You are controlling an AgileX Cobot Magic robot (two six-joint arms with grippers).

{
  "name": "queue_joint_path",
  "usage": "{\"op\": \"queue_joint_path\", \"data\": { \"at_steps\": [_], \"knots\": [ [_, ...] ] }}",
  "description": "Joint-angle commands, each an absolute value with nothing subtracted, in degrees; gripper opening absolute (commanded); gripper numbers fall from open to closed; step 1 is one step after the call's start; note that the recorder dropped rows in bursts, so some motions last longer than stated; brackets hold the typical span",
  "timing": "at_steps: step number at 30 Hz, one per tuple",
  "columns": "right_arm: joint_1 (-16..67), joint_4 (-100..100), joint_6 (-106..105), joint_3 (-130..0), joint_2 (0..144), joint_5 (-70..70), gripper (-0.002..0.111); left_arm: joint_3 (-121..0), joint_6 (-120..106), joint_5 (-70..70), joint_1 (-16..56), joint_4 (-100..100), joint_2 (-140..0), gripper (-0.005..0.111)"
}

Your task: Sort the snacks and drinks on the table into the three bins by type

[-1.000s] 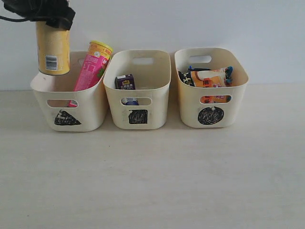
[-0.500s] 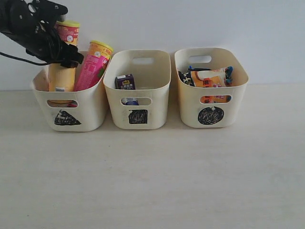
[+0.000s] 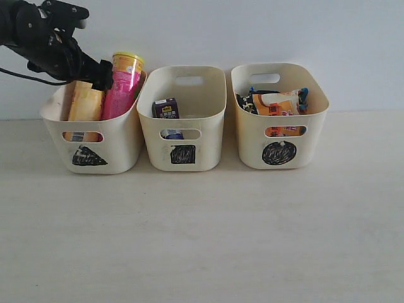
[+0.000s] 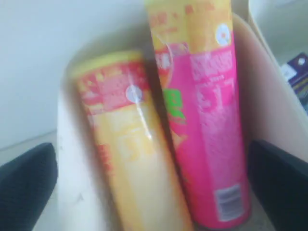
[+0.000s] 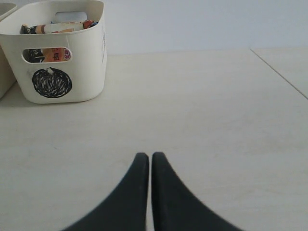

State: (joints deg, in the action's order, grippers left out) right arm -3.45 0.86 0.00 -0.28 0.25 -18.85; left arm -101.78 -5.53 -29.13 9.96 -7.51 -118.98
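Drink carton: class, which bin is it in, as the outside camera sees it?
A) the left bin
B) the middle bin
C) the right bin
B: the drink carton stands inside the middle bin, behind its front wall.

Left bin [image 3: 123, 151], middle bin [image 3: 211, 113], right bin [image 3: 315, 132]: cream, black scribbled marks. Pink chip tube [image 3: 123, 91], yellow lid; orange-yellow chip tube [image 3: 85, 104]. Drink carton [image 3: 166, 108]: purple; noodle packet [image 3: 278, 104]: orange.

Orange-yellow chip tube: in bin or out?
In: the orange-yellow chip tube leans inside the left bin beside the pink tube; left tool open, clear of it.
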Motion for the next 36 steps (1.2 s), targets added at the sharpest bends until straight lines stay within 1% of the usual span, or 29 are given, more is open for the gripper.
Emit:
{"op": "queue_joint_path", "data": {
  "at_steps": [1, 7, 9, 10, 11, 12, 14, 16, 25, 30, 36],
  "knots": [
    [-3.44, 0.73, 0.00, 0.00, 0.00, -18.37, 0.000, -102.28, -4.81, -28.25, 9.88, -6.85, -116.05, 0.110],
    [-3.44, 0.73, 0.00, 0.00, 0.00, -18.37, 0.000, -102.28, -4.81, -32.06, 9.88, -6.85, -113.14, 0.108],
    [-3.44, 0.73, 0.00, 0.00, 0.00, -18.37, 0.000, -102.28, -4.81, -33.82, 9.88, -6.85, -112.26, 0.103],
    [-3.44, 0.73, 0.00, 0.00, 0.00, -18.37, 0.000, -102.28, -4.81, -34.87, 9.88, -6.85, -111.79, 0.097],
    [-3.44, 0.73, 0.00, 0.00, 0.00, -18.37, 0.000, -102.28, -4.81, -36.18, 9.88, -6.85, -111.28, 0.088],
    [-3.44, 0.73, 0.00, 0.00, 0.00, -18.37, 0.000, -102.28, -4.81, -38.17, 9.88, -6.85, -110.59, 0.070],
    [-3.44, 0.73, 0.00, 0.00, 0.00, -18.37, 0.000, -102.28, -4.81, -40.98, 9.88, -6.85, -109.90, 0.041],
    [-3.44, 0.73, 0.00, 0.00, 0.00, -18.37, 0.000, -102.28, -4.81, -44.16, 9.88, -6.85, -109.35, 0.006],
    [-3.44, 0.73, 0.00, 0.00, 0.00, -18.37, 0.000, -101.24, -5.57, -55.20, 9.88, -6.44, -105.39, 0.004],
    [-3.44, 0.73, 0.00, 0.00, 0.00, -18.37, 0.000, -95.23, -5.38, -53.87, 9.88, -6.44, -100.28, 0.004],
    [-3.44, 0.73, 0.00, 0.00, 0.00, -18.37, 0.000, -83.09, -4.49, -47.34, 9.88, -4.87, -92.08, 0.004]
  ]
}}
